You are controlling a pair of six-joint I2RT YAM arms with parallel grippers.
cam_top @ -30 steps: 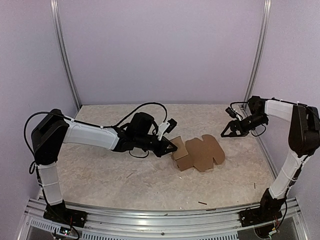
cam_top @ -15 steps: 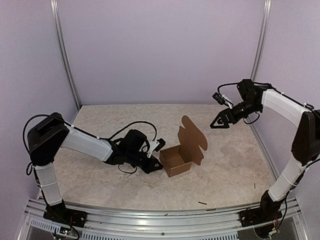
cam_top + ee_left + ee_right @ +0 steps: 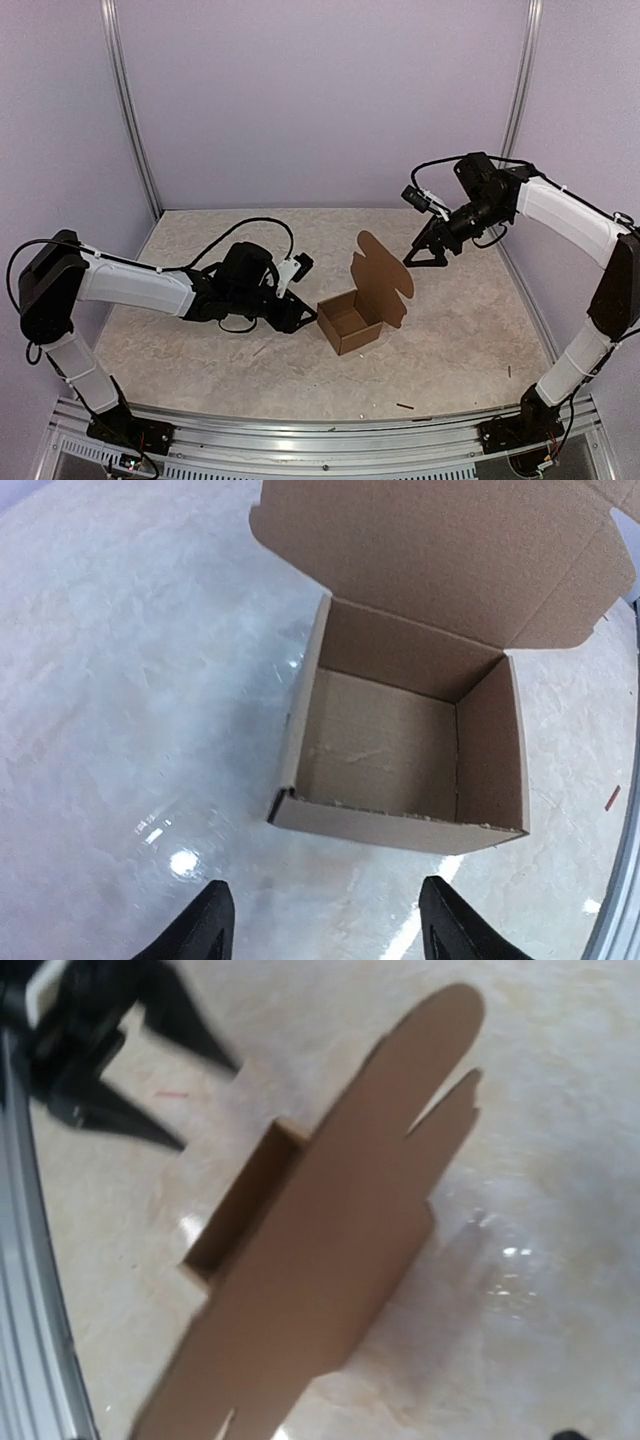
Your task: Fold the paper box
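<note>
On the left, low over the table [image 3: 180, 350]: left gripper [image 3: 302, 318], fingers spread partway, clasping nothing, tips just short of the paper box [image 3: 349, 322] and not touching it. In the middle: box upright on the table, 4 walls standing, top open, lid flap raised along the right side. On the right, above the table: right gripper [image 3: 413, 259], fingers spread wide, empty, near the lid's upper edge, apart from it.
</note>
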